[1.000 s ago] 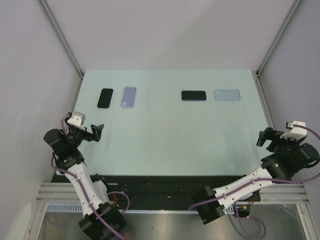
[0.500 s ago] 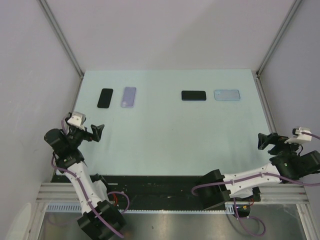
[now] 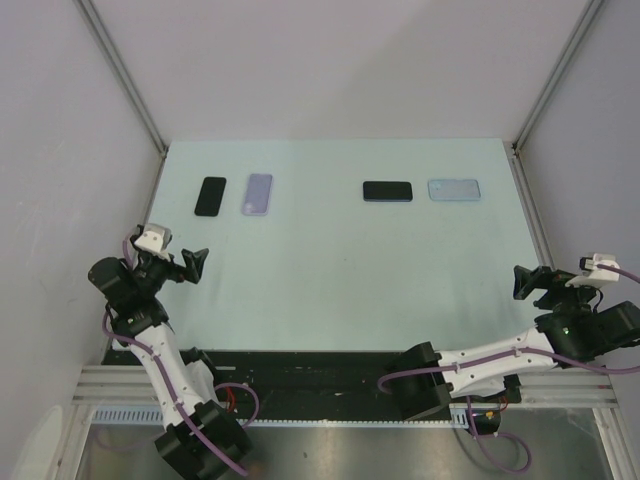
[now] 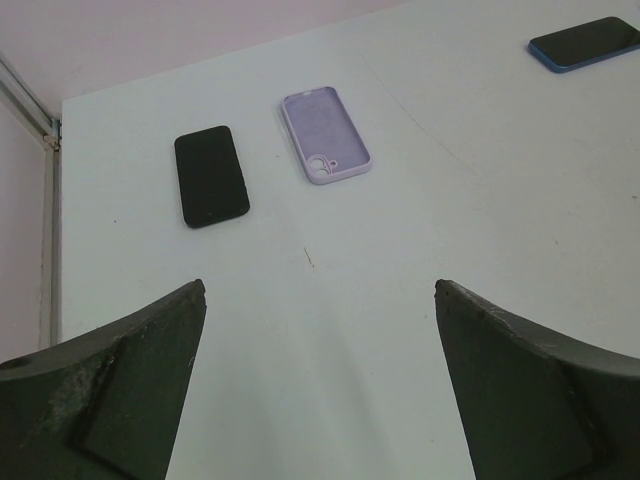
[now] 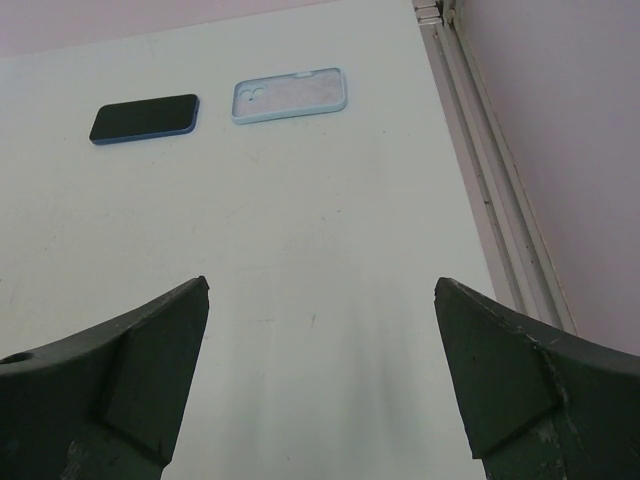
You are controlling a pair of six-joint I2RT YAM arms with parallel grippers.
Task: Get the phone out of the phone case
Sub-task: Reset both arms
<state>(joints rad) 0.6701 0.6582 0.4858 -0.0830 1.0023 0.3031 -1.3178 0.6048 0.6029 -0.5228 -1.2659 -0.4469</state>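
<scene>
A black phone (image 3: pixel 210 196) lies at the far left of the table, next to an empty lilac case (image 3: pixel 258 194); both show in the left wrist view, the phone (image 4: pixel 210 175) and the lilac case (image 4: pixel 325 148). A blue-edged phone (image 3: pixel 387 191) lies right of centre next to an empty light-blue case (image 3: pixel 454 190); in the right wrist view the phone (image 5: pixel 145 118) and the light-blue case (image 5: pixel 290 95) show too. My left gripper (image 3: pixel 180 265) is open and empty at the near left. My right gripper (image 3: pixel 538 281) is open and empty at the near right.
The pale green table (image 3: pixel 340 290) has a metal rail along its right edge (image 5: pixel 500 230) and a wall edge on its left (image 4: pixel 50 230). Pale walls enclose the table on three sides.
My right arm swung outward and lower toward the near right corner, then shifted slightly. The left arm and the phones and cases have not moved.
</scene>
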